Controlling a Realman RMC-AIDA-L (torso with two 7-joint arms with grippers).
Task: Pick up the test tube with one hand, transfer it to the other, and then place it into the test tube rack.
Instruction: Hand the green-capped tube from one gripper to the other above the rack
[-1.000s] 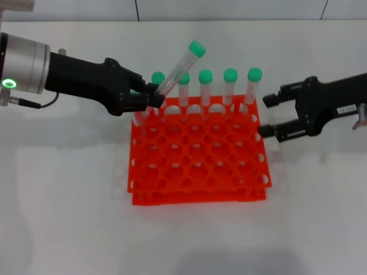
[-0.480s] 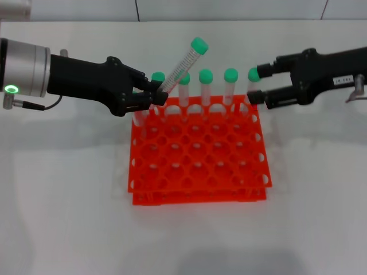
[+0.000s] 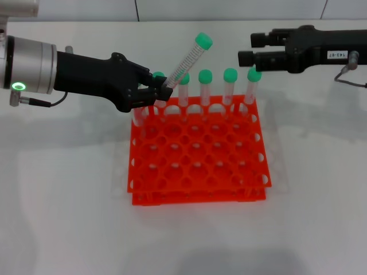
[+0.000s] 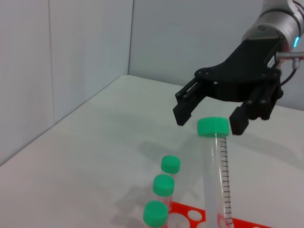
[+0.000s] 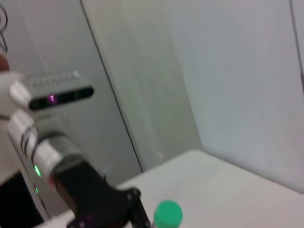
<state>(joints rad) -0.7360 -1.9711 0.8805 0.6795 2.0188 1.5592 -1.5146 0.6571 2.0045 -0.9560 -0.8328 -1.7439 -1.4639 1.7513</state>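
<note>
My left gripper [image 3: 153, 95] is shut on the lower end of the test tube [image 3: 184, 64], over the back left corner of the orange-red rack [image 3: 198, 172]. The tube tilts up and to the right, and its green cap [image 3: 203, 40] is the highest point. In the left wrist view the tube [image 4: 216, 180] stands close, with the right gripper [image 4: 209, 114] open just behind its cap. My right gripper [image 3: 252, 48], with the white label, is open and level with the cap, a little to its right. In the right wrist view the cap [image 5: 168, 213] shows beside the left gripper [image 5: 102, 202].
Several more green-capped tubes [image 3: 205, 86] stand upright in the rack's back row, right under the right gripper; three of their caps show in the left wrist view [image 4: 163, 185]. The rack's other holes hold nothing. The white table [image 3: 69, 200] lies around it.
My right gripper has risen from beside the rack's right edge and moved back and left, towards the held tube's cap. My left gripper has held the tube almost still.
</note>
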